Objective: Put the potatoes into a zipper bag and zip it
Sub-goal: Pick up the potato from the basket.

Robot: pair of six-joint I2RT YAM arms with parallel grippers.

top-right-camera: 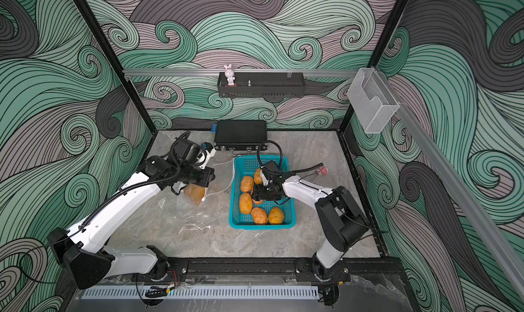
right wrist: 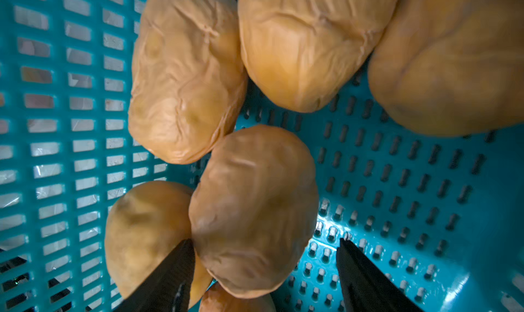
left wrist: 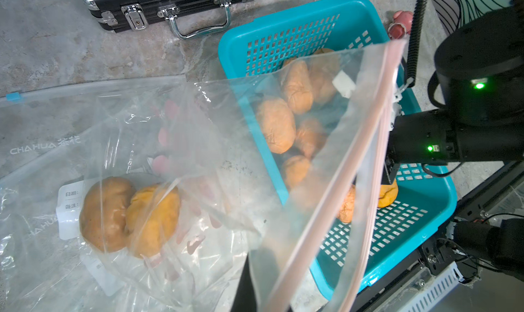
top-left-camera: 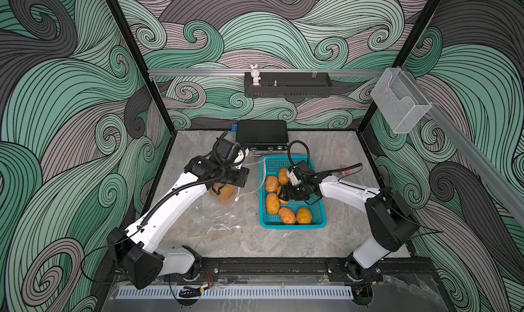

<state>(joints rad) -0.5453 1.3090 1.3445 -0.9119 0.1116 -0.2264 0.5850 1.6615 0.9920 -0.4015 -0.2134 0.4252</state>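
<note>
The clear zipper bag (left wrist: pixel 198 143) lies left of the basket, with two potatoes (left wrist: pixel 127 217) inside it. My left gripper (left wrist: pixel 255 285) is shut on the bag's pink zip rim (left wrist: pixel 365 143) and holds that edge up; the plastic mostly hides its fingers. Several orange-tan potatoes (top-left-camera: pixel 272 203) lie in the teal basket (top-left-camera: pixel 292 226), seen in both top views. My right gripper (right wrist: pixel 263 241) is low inside the basket and open, straddling one potato (right wrist: pixel 252 211). One finger touches its side and the other stands apart from it.
A black case (top-left-camera: pixel 262 135) with a metal handle lies behind the basket. A small pink object (top-left-camera: pixel 344 169) sits right of the basket. A zip strip with a blue slider (left wrist: pixel 14 96) lies flat on the marble table (top-left-camera: pixel 283 245).
</note>
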